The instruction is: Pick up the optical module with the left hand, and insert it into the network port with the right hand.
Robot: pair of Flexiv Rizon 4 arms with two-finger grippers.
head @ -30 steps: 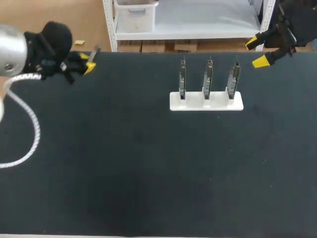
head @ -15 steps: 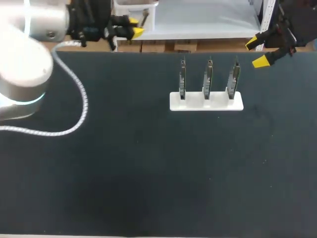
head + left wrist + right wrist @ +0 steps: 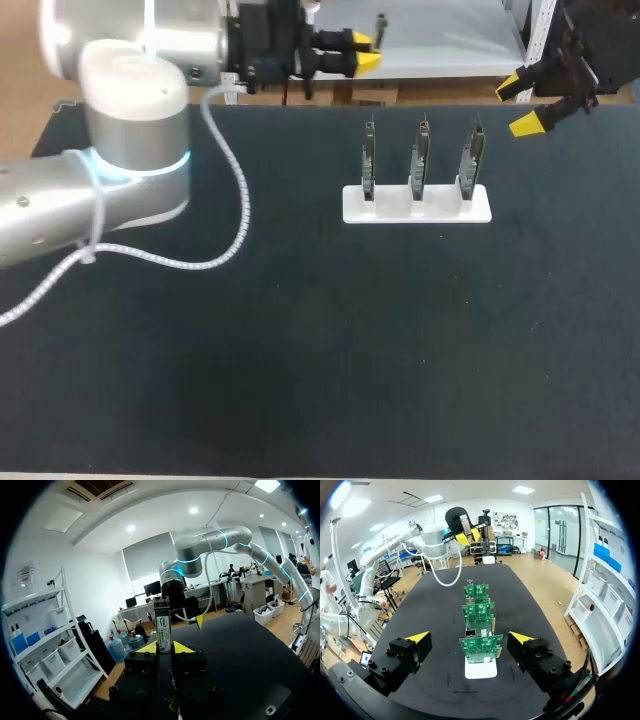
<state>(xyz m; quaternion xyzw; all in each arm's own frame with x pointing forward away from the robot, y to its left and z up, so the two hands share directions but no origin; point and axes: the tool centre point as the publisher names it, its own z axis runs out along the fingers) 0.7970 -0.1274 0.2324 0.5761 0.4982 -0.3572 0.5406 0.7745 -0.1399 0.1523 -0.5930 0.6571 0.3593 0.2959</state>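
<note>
A: If we begin at the near edge, what shows?

B: Bare black tabletop, a broad stretch of it. Farther in on the left side, the left arm bends over the surface, its silver joint ringed with a blue glow. A white coiled cable hangs from it in a loop.

A: And past that?

B: A white base sits right of the middle. Three circuit boards stand upright in it side by side, edge-on to the head camera. From the right wrist they read as green boards lined up one behind another.

A: Where is the optical module?

B: The optical module is off the tabletop, clamped in the left pincer. Both yellow tips press against its lower sides, and it stands up out of them. That pincer hangs over the far edge, roughly in line with the leftmost board.

A: The other one?

B: The right pincer is at the far right corner, fingers spread wide and gripping nothing, with the row of boards ahead of it.
</note>
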